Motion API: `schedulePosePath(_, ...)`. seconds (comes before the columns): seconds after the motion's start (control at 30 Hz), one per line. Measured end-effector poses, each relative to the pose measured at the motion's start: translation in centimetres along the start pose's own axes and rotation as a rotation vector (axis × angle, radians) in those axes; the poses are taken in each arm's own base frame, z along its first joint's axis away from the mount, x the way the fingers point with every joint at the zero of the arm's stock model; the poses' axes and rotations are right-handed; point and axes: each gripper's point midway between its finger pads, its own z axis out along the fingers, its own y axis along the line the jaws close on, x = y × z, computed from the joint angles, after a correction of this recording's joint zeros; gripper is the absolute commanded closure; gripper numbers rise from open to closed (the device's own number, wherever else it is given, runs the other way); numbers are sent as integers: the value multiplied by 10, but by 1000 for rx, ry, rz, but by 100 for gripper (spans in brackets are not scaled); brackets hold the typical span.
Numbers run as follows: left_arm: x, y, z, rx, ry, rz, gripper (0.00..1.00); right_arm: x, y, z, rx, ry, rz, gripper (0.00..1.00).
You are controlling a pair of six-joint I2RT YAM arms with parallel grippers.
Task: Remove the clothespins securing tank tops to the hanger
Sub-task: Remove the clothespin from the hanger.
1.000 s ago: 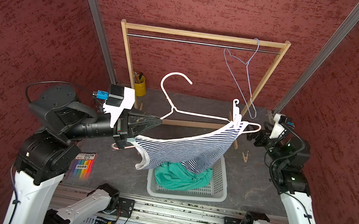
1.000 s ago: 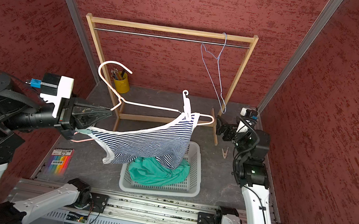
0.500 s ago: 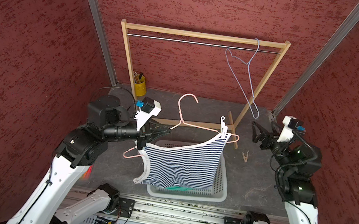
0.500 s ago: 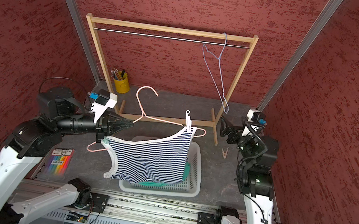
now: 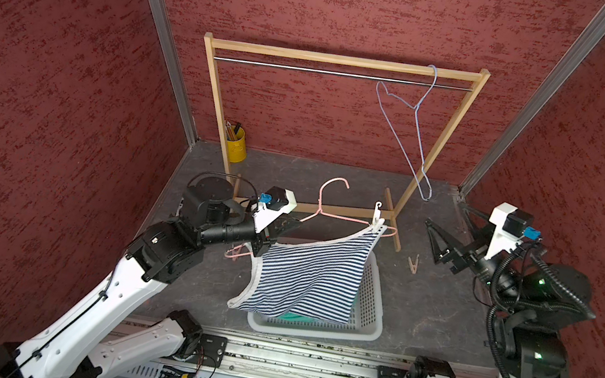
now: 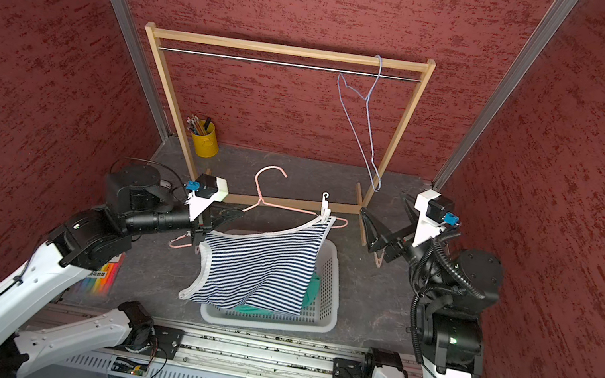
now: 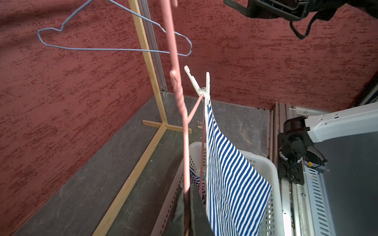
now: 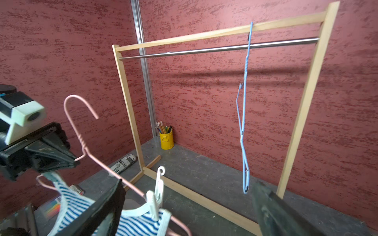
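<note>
Left gripper [image 5: 292,224] clenches the pink hanger [image 5: 342,217]; right gripper [image 5: 444,214], splayed wide and empty, is nearer the white clothespin [image 5: 376,216], standing upright at its 9 o'clock in a top view, pinning the striped tank top [image 5: 313,272]

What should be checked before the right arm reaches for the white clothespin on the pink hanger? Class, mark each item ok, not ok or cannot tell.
1. Left gripper shut on the pink hanger: ok.
2. White clothespin clamps the striped tank top to the hanger: ok.
3. Right gripper open: ok.
4. Right gripper at the clothespin: not ok, it stands apart.
5. White basket beneath the tank top: ok.
</note>
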Motion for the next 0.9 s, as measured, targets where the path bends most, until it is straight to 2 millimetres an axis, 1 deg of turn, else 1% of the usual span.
schedulePosePath(0.13, -8, 10, 13, -19, -38, 28, 100, 15, 2, 8, -58, 61, 16, 1)
schedulePosePath(0.27, -13, 9, 15, -12, -86, 63, 100, 26, 3, 12, -95, 94, 10, 1)
schedulePosePath(0.43, -9, 0, 12, 18, -110, 108, 100, 42, 5, 14, -127, 112, 10, 1)
schedulePosePath(0.5, -9, -5, 9, 37, -118, 122, 100, 46, 9, 15, -168, 110, 11, 1)
schedulePosePath(0.6, -11, -13, 6, 76, -134, 155, 100, 49, 17, 17, -240, 99, 10, 2)
schedulePosePath(0.7, -11, -20, 4, 107, -142, 181, 100, 52, 21, 19, -293, 96, 17, 3)
schedulePosePath(0.9, -3, -25, 6, 143, -112, 189, 100, 54, 24, 25, -360, 104, 30, 8)
